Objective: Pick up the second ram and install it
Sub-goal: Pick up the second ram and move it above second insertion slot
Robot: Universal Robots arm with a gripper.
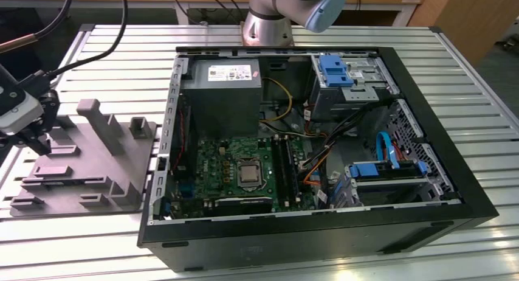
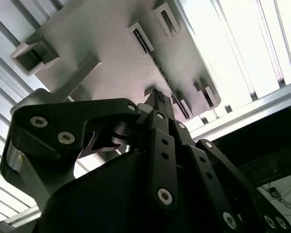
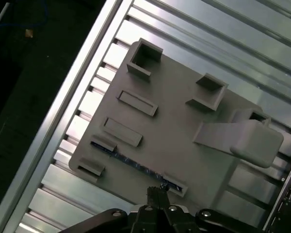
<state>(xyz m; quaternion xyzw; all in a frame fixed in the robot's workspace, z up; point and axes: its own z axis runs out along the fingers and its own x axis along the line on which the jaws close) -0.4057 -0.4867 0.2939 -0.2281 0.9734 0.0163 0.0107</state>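
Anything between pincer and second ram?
Nothing: in the first wrist view the pincer hangs right by the second ram, which lies in the gray fixture.

Hand (image 1: pixel 41 147) over grey fixture (image 1: pixel 77 185)

A grey moulded fixture (image 1: pixel 89 171) lies on the slatted metal table (image 1: pixel 462 56), just beside the open black computer case (image 1: pixel 308 238), on the exterior view's left.

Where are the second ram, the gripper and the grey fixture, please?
second ram (image 3: pixel 131 162), first wrist view, middle of its top edge.
gripper (image 3: pixel 157 190), first wrist view, between its fingertips.
grey fixture (image 1: pixel 89 162), exterior view, bare base plate.
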